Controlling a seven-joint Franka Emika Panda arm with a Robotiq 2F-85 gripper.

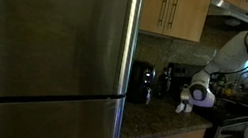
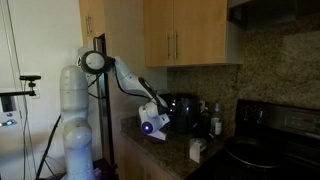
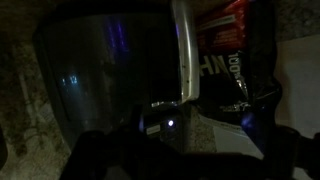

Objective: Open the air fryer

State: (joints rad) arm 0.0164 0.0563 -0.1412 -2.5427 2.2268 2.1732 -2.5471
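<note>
Air fryer (image 1: 141, 82) sits near hand (image 1: 185, 103); arm (image 1: 230, 51) seemingly bent downward.

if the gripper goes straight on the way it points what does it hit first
The gripper would most likely meet the air fryer first: its dark front and silvery handle fill the wrist view. Depth is unclear.
</note>
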